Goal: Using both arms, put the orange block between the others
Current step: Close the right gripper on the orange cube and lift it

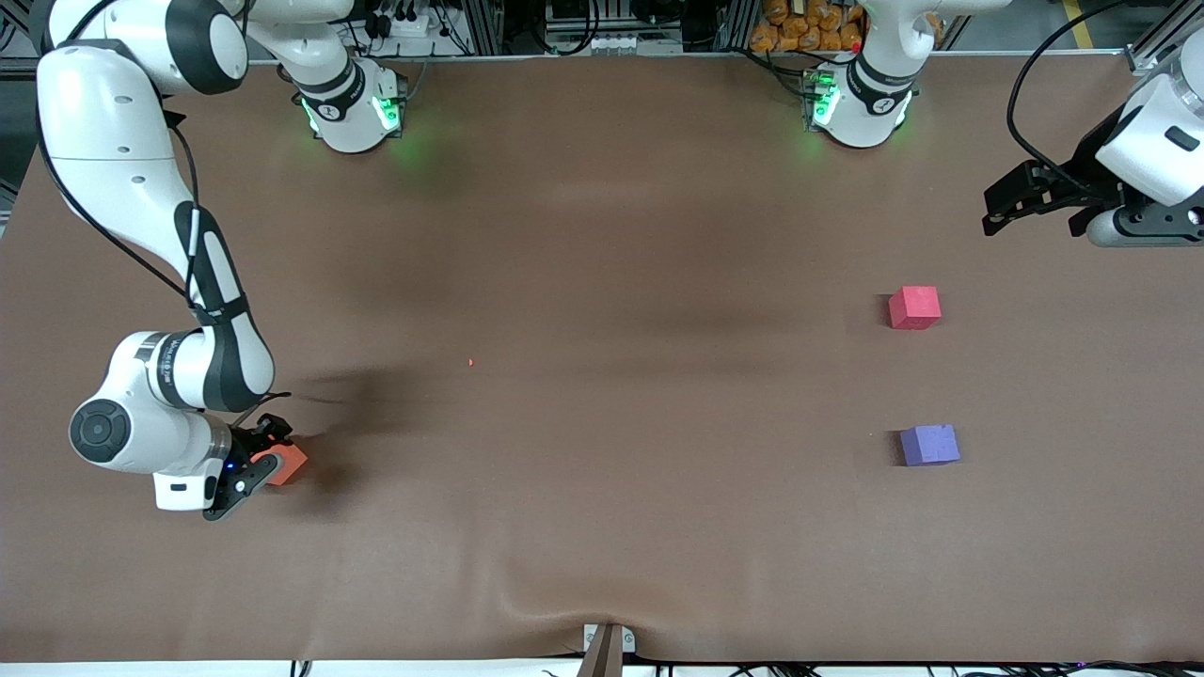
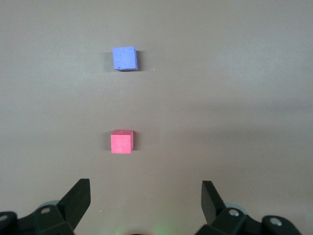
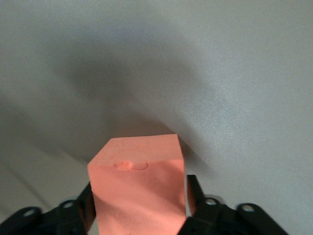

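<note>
Front view: the right pincer (image 1: 256, 463) sits low at the desk (image 1: 602, 470), at the right arm's end, its fingers on two opposite faces of the orange block (image 1: 285, 462). In the right wrist view you see the block (image 3: 137, 191) filling the gap between the fingers (image 3: 195, 196), so read this as a grip just made, the block at or just above the desk surface. The red block (image 1: 914, 307) and the purple block (image 1: 929, 445) lie well apart from it, toward the left arm's end, the purple one nearer the front camera, at 6 o'clock from the red one. The left pincer (image 1: 1011, 202) hangs wide and holds nothing, over the desk at about 1 o'clock from the red block; its wrist view shows both cubes, red (image 2: 121, 142) and purple (image 2: 124, 58), past its spread fingers (image 2: 78, 198).

Risks, as you judge them from here:
- The fingers hold only the lower part of the block nearest the wrist; a fast lift may let the soft foam twist or slip out.
- The block must cross the whole desk, so you probably need a handover; a poorly matched release may drop it.
- The gap between red and purple is modest; a skewed approach may knock either cube.
- The waiting left arm may stand in the path.
</note>
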{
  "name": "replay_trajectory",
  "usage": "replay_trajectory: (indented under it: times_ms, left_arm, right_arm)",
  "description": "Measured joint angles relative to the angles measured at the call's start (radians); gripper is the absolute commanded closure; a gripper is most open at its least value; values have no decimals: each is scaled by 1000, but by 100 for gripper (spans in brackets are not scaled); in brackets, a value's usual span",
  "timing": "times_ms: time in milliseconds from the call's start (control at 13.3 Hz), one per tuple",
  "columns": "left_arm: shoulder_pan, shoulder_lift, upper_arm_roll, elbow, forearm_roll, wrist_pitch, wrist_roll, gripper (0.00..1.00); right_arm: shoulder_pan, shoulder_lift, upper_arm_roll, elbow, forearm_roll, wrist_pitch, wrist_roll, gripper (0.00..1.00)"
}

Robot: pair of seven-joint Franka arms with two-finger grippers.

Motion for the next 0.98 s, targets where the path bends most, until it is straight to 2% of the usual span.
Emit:
replay_trajectory:
  times_ms: [75,376,676,826,977]
  left_arm:
    - [0,0,0,1,0,0,0,0]
    - [2,0,1,4,0,0,0,0]
    - [3,0,3,4,0,-1,0,0]
    - [4,0,6,6,0,-1,0,0]
    - [4,-1,7,7,0,-1,0,0]
  right_arm:
    - [1,0,0,3,0,0,-1,53]
    - [36,-2,5,25,13,12,19,53]
    - [145,-48,8,45,179,0,204,52]
    - [221,-72,9,45,251,-51,372,52]
    - [297,-85,11,44,287,-67,557,52]
